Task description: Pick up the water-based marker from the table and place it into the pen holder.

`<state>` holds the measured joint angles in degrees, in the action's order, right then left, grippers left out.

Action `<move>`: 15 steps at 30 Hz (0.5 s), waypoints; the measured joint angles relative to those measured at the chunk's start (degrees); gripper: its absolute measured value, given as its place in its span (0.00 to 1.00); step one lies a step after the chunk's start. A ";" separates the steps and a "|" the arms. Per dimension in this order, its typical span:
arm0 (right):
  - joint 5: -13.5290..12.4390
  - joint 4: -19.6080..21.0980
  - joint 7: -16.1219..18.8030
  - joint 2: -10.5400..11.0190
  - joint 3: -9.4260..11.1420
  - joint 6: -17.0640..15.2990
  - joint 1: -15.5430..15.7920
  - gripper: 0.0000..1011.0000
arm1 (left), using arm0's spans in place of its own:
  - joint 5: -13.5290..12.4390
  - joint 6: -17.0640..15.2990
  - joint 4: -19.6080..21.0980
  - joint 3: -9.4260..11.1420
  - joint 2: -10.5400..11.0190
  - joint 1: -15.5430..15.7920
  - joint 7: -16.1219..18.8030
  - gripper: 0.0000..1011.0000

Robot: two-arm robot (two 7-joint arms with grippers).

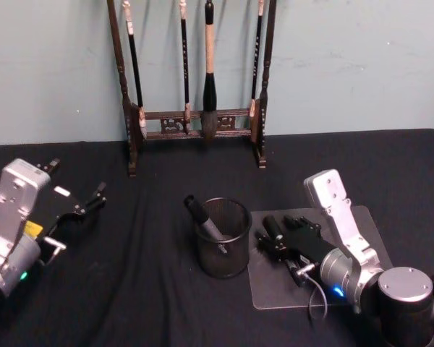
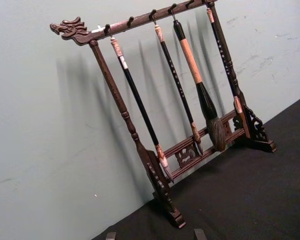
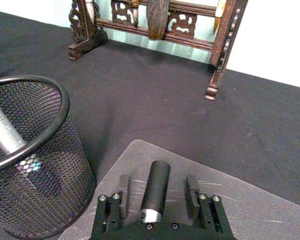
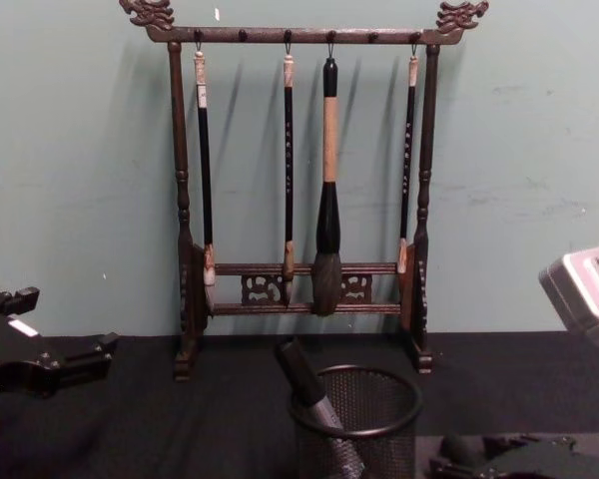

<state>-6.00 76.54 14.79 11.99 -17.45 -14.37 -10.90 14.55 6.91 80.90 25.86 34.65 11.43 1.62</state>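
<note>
We see the right hand [image 1: 282,233] low over a translucent mat [image 1: 275,290] that lies on the black tabletop [image 1: 145,289], just to the right of the pen holder [image 1: 235,254]. In the right wrist view its fingers [image 3: 124,192] stand wide, and a dark marker [image 3: 156,187] lies lengthwise between them on the mat, with a gap on each side, so the hand is not gripping it. This marker shows a black barrel or cap and a pale band at the end nearest the hand's base. The pen holder, a round cup of black wire mesh with a solid rim, stands upright near the middle of the tabletop, close beside the mat's left edge. Inside it a grey marker [image 1: 204,219] with a black cap leans to the left, its capped end rising above the rim. The left hand [image 1: 76,184] hangs above the left side of the tabletop, well apart from the holder, its fingers spread wide and holding nothing. At the back, against the pale wall, we see a dark wooden brush rack [image 4: 180,200] with dragon-head ends, and four calligraphy brushes [image 4: 328,200] hang from its top bar.
</note>
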 joint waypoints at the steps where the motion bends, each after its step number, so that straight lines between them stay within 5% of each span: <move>1: -0.01 0.01 0.00 0.00 0.00 0.01 0.00 0.72 | 0.00 0.00 0.00 0.00 0.00 0.00 0.00 1.00; 15: -0.09 0.05 0.01 0.00 0.00 0.07 0.00 0.26 | 0.00 0.00 0.00 0.00 0.00 0.00 0.00 1.00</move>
<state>-6.09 76.59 14.80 11.99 -17.44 -14.30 -10.90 14.55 6.91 80.90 25.86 34.65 11.43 1.62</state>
